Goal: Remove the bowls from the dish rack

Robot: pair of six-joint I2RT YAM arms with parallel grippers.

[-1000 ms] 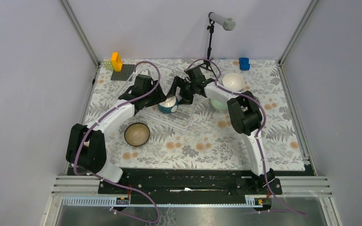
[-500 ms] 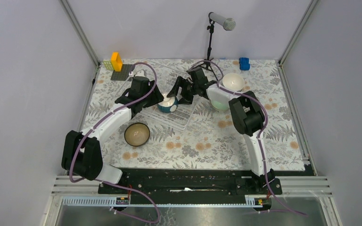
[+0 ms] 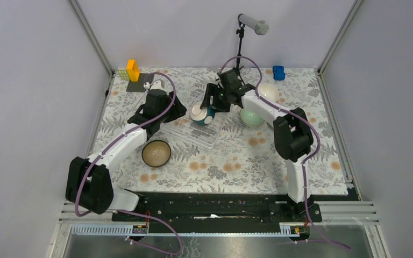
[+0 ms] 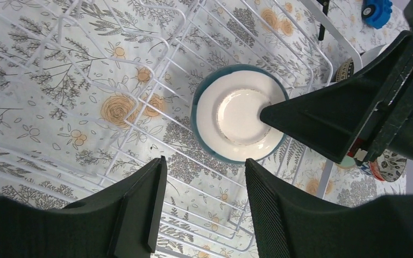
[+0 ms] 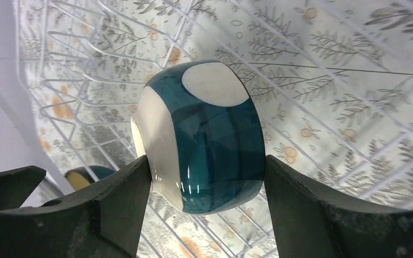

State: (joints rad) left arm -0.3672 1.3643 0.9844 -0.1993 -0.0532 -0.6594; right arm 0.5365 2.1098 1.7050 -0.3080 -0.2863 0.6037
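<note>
My right gripper (image 3: 205, 107) is shut on a dark teal bowl (image 3: 200, 115) with white spots and holds it tilted just above the clear dish rack (image 3: 192, 134). In the right wrist view the bowl (image 5: 204, 140) sits between both fingers (image 5: 113, 209), over the rack's ribs (image 5: 328, 80). My left gripper (image 3: 178, 111) is open and empty over the rack's left part. In the left wrist view (image 4: 204, 166) it looks at the bowl's white underside (image 4: 239, 121).
A dark bowl with a cream inside (image 3: 156, 153) stands on the table in front of the rack. A pale green bowl (image 3: 251, 117) and a white bowl (image 3: 269, 92) stand to the right. A black mat (image 3: 140, 83), a yellow block (image 3: 133, 70) and a mic stand (image 3: 240, 51) are at the back.
My right gripper has raised the teal bowl and drawn it toward the back right. My left gripper has risen a little.
</note>
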